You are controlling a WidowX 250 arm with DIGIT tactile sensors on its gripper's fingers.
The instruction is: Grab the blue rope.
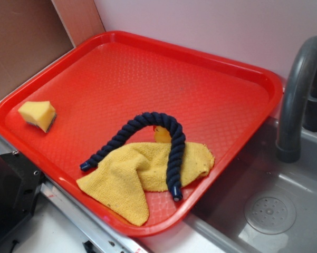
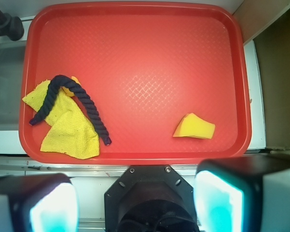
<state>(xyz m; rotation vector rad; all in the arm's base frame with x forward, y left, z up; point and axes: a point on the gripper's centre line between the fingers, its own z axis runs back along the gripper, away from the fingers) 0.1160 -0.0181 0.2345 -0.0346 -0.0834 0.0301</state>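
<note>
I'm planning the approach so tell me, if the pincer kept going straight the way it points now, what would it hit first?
Probably bare red tray, judging by the wrist view, whose centre falls there. The pincer is open and high up; the blue rope and the yellow sponge piece lie off to either side. Depth is uncertain.

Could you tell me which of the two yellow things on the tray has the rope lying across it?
The flat yellow terry cloth: the dark navy twisted rope arches over it. The yellow sponge wedge sits alone elsewhere on the red plastic tray.
</note>
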